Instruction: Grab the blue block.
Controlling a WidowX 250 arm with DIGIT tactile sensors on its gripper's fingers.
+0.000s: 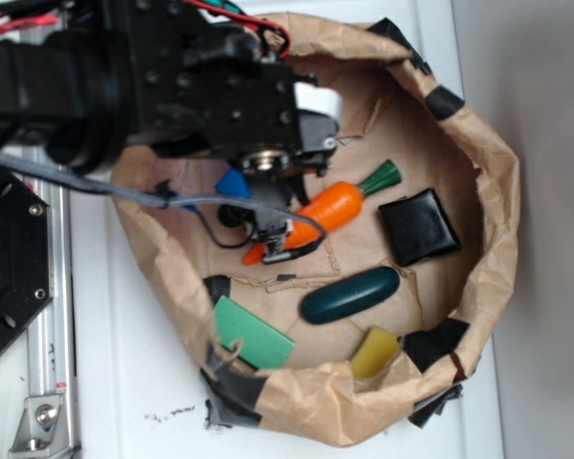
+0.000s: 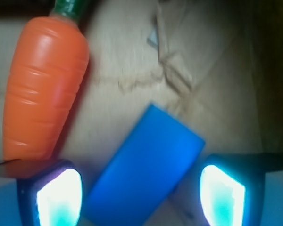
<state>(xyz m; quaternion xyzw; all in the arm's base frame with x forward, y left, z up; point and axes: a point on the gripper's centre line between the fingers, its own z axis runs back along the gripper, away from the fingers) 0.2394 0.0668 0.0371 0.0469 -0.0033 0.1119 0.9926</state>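
Paper bag (image 1: 497, 191) holds carrot (image 2: 42, 84) and blue block (image 2: 146, 169) between spread claw (image 2: 141, 193) fingers

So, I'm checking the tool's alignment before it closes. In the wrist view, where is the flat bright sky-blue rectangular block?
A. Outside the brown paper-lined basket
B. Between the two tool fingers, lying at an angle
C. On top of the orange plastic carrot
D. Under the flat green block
B: in the wrist view the flat bright sky-blue rectangular block lies tilted between the spread fingers of the tool, with the orange plastic carrot off to its side.
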